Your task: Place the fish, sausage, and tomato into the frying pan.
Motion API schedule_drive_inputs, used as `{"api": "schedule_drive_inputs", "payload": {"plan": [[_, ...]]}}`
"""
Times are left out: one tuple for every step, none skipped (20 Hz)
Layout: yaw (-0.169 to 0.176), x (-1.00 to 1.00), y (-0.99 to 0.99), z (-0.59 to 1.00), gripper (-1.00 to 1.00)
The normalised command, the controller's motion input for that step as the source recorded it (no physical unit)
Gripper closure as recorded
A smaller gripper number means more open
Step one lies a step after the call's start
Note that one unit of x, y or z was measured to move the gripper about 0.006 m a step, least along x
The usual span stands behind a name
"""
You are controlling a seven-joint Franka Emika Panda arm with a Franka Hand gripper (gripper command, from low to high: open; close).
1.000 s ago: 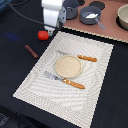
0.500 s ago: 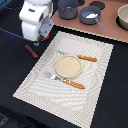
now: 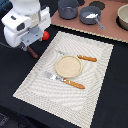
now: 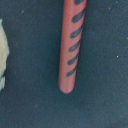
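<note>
The sausage (image 3: pixel 32 51) is a dark red-brown rod lying on the black table just off the placemat's left edge in the exterior view. In the wrist view it is a red rod with dark marks (image 4: pixel 72 45), directly below the camera. My gripper (image 3: pixel 28 45) hangs over it under the white arm; its fingers are open. The tomato (image 3: pixel 46 36) is a red ball beside the gripper, partly covered by the arm. The frying pan (image 3: pixel 86 20) sits at the back with the white fish (image 3: pixel 90 16) inside it.
A deeper grey pot (image 3: pixel 67 7) stands beside the pan. A tan bowl (image 3: pixel 123 17) is at the far right. On the striped placemat (image 3: pixel 95 85) are a tan plate (image 3: pixel 67 66), a fork (image 3: pixel 65 81) and a knife (image 3: pixel 85 58) with orange handles.
The arm has moved from near the pot at the back towards the exterior view's left and front, and now stands low over the sausage.
</note>
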Motion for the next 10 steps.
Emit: {"api": "schedule_drive_inputs", "payload": {"plan": [[-0.095, -0.24, 0.00, -0.51, -1.00], [-0.088, -0.24, 0.00, -0.52, -1.00], [-0.084, -0.25, 0.00, -0.51, -1.00], [-0.080, -0.31, 0.00, -0.52, -1.00], [-0.075, -0.35, 0.02, -0.51, -1.00], [-0.066, -0.43, 0.06, -0.49, -1.00], [-0.058, -0.49, 0.00, -0.48, -1.00], [-0.057, -0.53, 0.00, -0.50, -1.00], [-0.051, -0.53, 0.00, -0.51, -1.00], [-0.049, -0.53, 0.00, -0.47, -1.00]]}}
